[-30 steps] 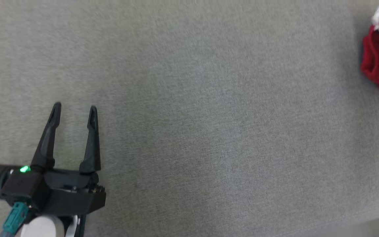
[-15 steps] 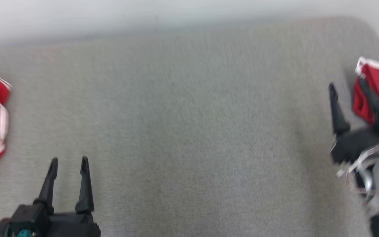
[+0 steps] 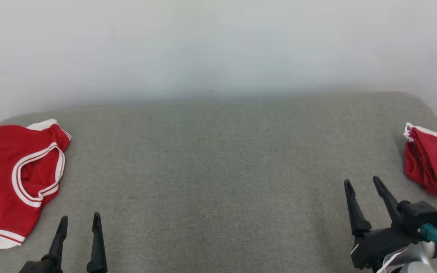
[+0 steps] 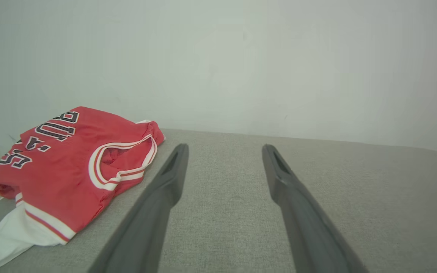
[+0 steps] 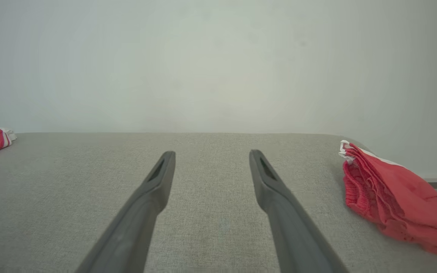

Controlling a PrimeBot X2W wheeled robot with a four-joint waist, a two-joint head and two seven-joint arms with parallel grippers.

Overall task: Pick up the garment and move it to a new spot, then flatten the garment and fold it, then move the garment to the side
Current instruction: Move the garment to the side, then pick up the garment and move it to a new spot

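A red jersey garment [image 3: 10, 178] with white trim and dark lettering lies rumpled at the left end of the grey cushioned surface [image 3: 218, 182]; the left wrist view has this garment [image 4: 66, 167] left of the fingers. My left gripper [image 3: 80, 217] stands open and empty to the garment's right, apart from it; in its own view the left gripper [image 4: 225, 147] hovers over bare fabric. My right gripper [image 3: 362, 181] is open and empty at the lower right, and the right gripper [image 5: 212, 152] points at the far wall.
A second red cloth [image 3: 431, 167] with a white edge sits bunched at the right end of the surface, just right of my right gripper; the right wrist view has this red cloth [image 5: 396, 201] too. A pale wall [image 3: 218, 45] rises behind. Grey fabric stretches between the two grippers.
The head camera has swung upward, so the wall, the jersey and the right gripper have come into the picture. Both grippers stay open and empty.
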